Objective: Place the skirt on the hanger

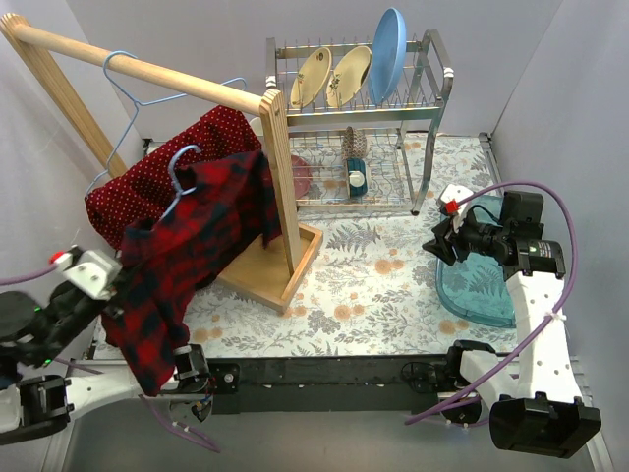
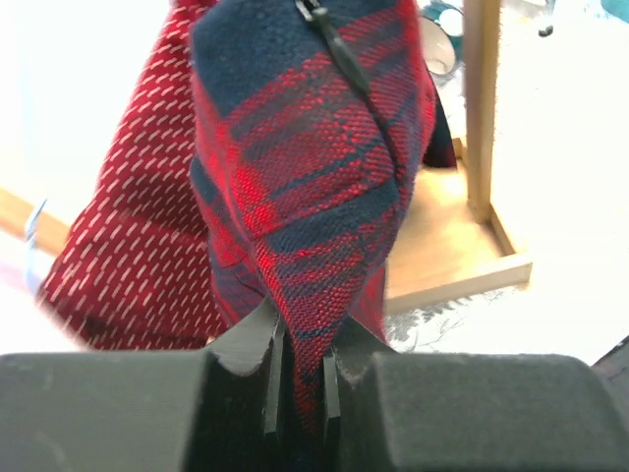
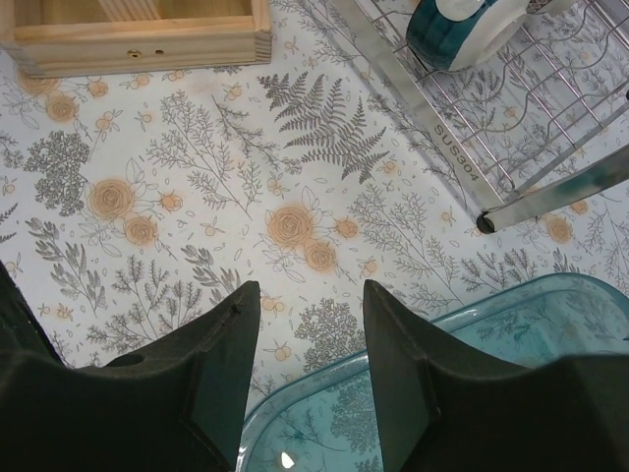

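The red polka-dot skirt (image 1: 162, 182) hangs bunched below the wooden rail (image 1: 147, 74), by a light blue wire hanger (image 1: 126, 81) hooked on that rail. I cannot tell how it sits on the hanger. It also shows in the left wrist view (image 2: 128, 246). A red-and-dark plaid skirt (image 1: 197, 251) hangs in front of it on a darker blue hanger (image 1: 180, 167). My left gripper (image 1: 118, 290) is shut on the plaid skirt's left side; its jaws pinch the cloth (image 2: 300, 383). My right gripper (image 1: 435, 243) is open and empty (image 3: 310, 315) over the tray's corner.
The rack's wooden post and base (image 1: 285, 261) stand mid-table. A metal dish rack (image 1: 364, 118) with plates and a cup stands behind it. A teal glass tray (image 1: 477, 285) lies at the right, also in the right wrist view (image 3: 472, 374). A floral mat (image 1: 373, 275) covers the table.
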`<action>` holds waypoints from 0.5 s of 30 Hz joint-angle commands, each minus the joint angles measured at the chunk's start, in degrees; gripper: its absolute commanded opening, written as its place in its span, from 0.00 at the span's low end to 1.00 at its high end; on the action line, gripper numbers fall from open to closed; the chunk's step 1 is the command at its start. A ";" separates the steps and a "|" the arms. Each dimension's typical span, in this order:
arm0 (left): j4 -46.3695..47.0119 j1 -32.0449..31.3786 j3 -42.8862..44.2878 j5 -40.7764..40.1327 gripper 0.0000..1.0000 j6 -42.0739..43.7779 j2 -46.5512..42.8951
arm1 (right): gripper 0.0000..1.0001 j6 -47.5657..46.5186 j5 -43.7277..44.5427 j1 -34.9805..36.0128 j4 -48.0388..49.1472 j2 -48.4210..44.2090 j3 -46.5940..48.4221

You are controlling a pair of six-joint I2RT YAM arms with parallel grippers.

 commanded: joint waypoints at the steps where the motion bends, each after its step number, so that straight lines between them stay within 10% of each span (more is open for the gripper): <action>1: 15.47 -3.03 -0.52 -2.77 0.00 -2.41 5.00 | 0.54 0.30 -1.04 -0.52 1.89 -1.00 -0.51; 15: 22.81 -13.41 6.25 -16.75 0.00 -5.31 10.71 | 0.54 -0.41 -1.74 -0.96 2.07 -1.10 -1.83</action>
